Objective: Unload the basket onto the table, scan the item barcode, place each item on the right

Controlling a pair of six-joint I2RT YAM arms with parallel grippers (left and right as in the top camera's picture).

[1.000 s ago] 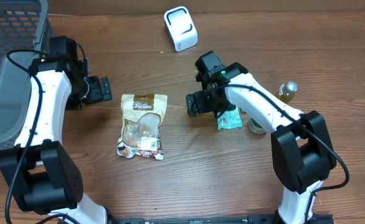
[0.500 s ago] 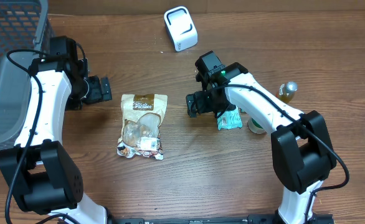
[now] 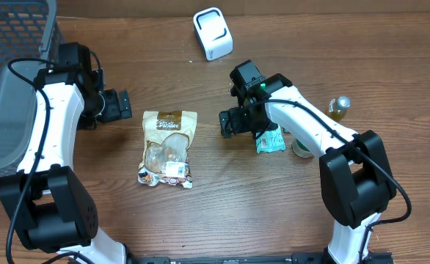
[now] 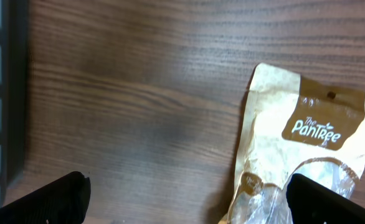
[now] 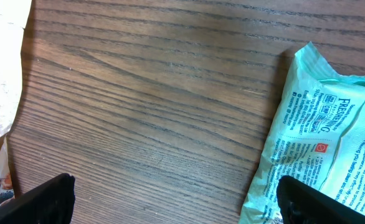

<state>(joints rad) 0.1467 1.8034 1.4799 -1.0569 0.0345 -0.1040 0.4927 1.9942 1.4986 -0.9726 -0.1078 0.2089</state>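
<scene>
Brown wood-grain table (image 3: 222, 213) fills all three views; nothing of the room beyond its top edge can be made out.

Task item: snack pouch (image 3: 168, 148) printed "The PanTree", lying flat near the table centre, header end away from the robot. It has a clear window and a small white label near its lower edge; the print on that label is too small to read.

White barcode scanner (image 3: 213, 34) stands at the far edge, well apart from the pouch.

Left gripper (image 3: 127, 105): jaws spread wide, holding nothing, just beside the pouch's upper left corner, apart from it. Left wrist view shows the two dark fingertips (image 4: 52, 202) at the bottom corners.

Right gripper (image 3: 222, 124): jaws spread wide, holding nothing, between the pouch and a teal packet (image 3: 271, 139).

Grey mesh basket (image 3: 9, 73) sits at the left, cut off by the frame. A gold-capped bottle (image 3: 338, 108) and a round container (image 3: 301, 147) stand to the right, both partly hidden by the right arm. The teal packet is also partly covered from overhead, and its fine print is unreadable in the right wrist view.
</scene>
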